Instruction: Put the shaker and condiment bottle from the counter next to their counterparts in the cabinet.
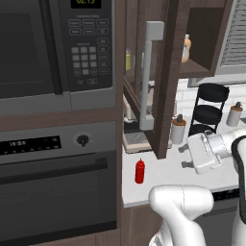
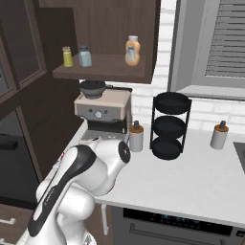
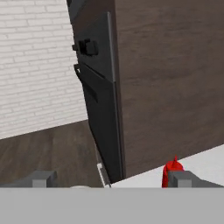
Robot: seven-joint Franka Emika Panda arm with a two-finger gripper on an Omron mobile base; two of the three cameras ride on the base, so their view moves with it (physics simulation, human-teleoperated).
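The red condiment bottle (image 1: 140, 171) stands upright on the white counter (image 1: 163, 180), near its front left corner. My gripper (image 1: 186, 157) hovers to the right of it, apart from it, pointing toward it with jaws open and empty. In the hand view the condiment bottle (image 3: 172, 173) shows just beside the right fingertip (image 3: 183, 178), off the centre of the gripper (image 3: 111, 181). In the open cabinet (image 2: 103, 67), a pale blue-grey shaker (image 2: 84, 56) stands on the shelf next to a yellow one (image 2: 68, 56). An amber bottle (image 2: 132, 50) stands further right on that shelf.
The cabinet door (image 1: 166, 77) with its silver bar handle (image 1: 149, 72) hangs open over the counter, above the bottle. A coffee machine (image 2: 103, 110), a black three-tier rack (image 2: 170, 127) and two white canisters (image 2: 136, 135) (image 2: 219, 135) stand along the back. Microwave (image 1: 53, 48) and oven (image 1: 53, 182) rise at left.
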